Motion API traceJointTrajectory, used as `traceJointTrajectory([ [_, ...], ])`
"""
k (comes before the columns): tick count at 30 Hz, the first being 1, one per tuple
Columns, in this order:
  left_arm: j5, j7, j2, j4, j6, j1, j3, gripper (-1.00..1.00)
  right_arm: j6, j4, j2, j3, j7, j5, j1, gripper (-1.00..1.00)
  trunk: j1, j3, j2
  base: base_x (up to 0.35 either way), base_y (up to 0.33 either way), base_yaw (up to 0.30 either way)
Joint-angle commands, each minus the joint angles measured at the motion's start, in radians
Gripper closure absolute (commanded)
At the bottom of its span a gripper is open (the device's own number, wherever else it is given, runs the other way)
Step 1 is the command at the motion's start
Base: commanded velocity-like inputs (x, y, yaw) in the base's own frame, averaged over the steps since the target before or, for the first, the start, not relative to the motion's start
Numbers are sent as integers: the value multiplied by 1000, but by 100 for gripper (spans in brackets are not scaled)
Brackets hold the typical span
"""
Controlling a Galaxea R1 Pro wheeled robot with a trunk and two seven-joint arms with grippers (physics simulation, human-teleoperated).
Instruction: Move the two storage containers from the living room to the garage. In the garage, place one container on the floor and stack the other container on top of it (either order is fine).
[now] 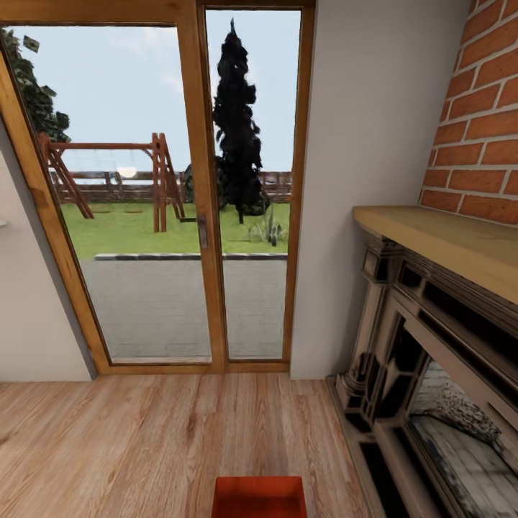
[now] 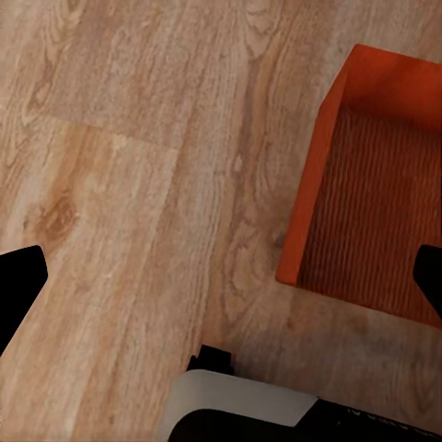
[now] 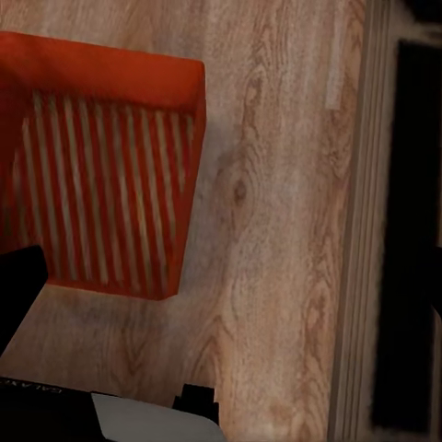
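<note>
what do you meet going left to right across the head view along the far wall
glass door with wooden frame → plain white wall section → wooden mantel shelf over the dark fireplace, with the brick wall above it. The storage container sits near, at the bottom edge.

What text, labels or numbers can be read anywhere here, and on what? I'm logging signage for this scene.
None can be read. Small pale markings run along the dark edge of the right arm's body, too blurred to make out. The storage container, glass door and fireplace carry no lettering.
</note>
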Motion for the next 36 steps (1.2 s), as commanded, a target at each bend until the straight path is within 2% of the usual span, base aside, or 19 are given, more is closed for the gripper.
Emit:
traceJointTrajectory([
  [1, 4, 0, -1, 5, -6, -2, 0, -100, -7, 4, 2, 7, 0, 2, -1, -100, 0, -1, -1, 0, 0, 0],
  [16, 7, -6, -7, 3, -5, -2, -3, -100, -5, 4, 6, 13, -12, 10, -1, -100, 0, -21, -1, 0, 0, 2],
  [25, 7, -10, -6, 2, 4, -2, -8, -100, -2, 3, 5, 13, 1, 9, -1, -100, 0, -36, -1, 0, 0, 88],
  [26, 7, -10, -5, 0, 22, -3, -9, -100, -2, 2, 3, 11, 2, 7, -1, -100, 0, -37, -1, 0, 0, 116],
  [28, 6, -9, -5, -63, 141, -8, -11, -100, 0, -5, 0, 9, -7, 5, -3, -100, 0, -40, -1, 0, 0, 121],
  [29, 4, -7, -5, -197, 303, -9, -12, -100, 9, -82, -4, 8, -27, 2, -8, -100, 0, -42, -1, 0, 0, 124],
  [32, 3, -8, -6, -317, 417, -10, -12, -100, 54, -185, -8, 5, -59, -2, -10, -100, 0, -47, -1, 0, 0, 124],
  [33, 3, -9, -10, -382, 466, -11, -12, -100, 96, -233, -12, 4, -76, -4, -10, -100, 0, -48, -1, 0, 0, 124],
  [35, 0, -10, -36, -519, 559, -14, -15, -100, 186, -329, -18, 1, -99, -10, -12, -100, 0, -51, -1, 0, 0, 124],
  [36, 0, -10, -46, -555, 585, -16, -16, -100, 204, -354, -20, 0, -102, -15, -12, -100, 0, -53, -1, 0, 0, 123],
])
